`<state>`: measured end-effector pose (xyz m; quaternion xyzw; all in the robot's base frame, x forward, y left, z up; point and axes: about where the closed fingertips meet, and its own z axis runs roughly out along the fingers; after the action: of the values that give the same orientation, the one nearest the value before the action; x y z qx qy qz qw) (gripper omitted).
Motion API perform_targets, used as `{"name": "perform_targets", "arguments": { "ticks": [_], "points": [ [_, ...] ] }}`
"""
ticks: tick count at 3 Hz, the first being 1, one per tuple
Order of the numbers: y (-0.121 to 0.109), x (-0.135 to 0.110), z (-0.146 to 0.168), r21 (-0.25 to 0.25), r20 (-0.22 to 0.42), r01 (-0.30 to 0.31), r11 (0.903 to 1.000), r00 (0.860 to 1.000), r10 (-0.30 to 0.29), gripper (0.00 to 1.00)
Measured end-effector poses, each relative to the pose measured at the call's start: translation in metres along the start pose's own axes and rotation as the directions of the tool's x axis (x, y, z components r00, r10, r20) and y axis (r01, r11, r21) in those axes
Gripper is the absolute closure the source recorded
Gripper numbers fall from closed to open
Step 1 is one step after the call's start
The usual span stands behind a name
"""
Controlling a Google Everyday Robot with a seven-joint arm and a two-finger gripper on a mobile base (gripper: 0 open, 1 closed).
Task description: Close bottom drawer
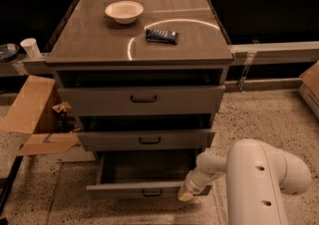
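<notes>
Nearest the camera, lower right, the bulky white robot arm reaches left; its pale-tipped gripper sits against the right end of the bottom drawer's front panel, open or closed cannot be told, nothing visibly held. The low grey metal bottom drawer stands pulled well out, dark interior exposed. Judgement: contact looks made, the whole push inward is left. Above, the grey middle drawer; farther, a white bowl on the cabinet top.
</notes>
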<state>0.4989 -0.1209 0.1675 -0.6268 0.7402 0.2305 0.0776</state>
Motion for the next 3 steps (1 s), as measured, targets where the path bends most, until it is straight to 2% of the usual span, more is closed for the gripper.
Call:
{"name": "perform_targets", "arguments": {
  "ticks": [1,3],
  "points": [
    [0.0000,0.0000,0.0000,0.000,0.000,0.000,1.0000,1.000,0.000,0.50],
    [0.0001,0.0000,0.0001,0.000,0.000,0.000,1.0000,1.000,0.000,0.04]
  ]
}}
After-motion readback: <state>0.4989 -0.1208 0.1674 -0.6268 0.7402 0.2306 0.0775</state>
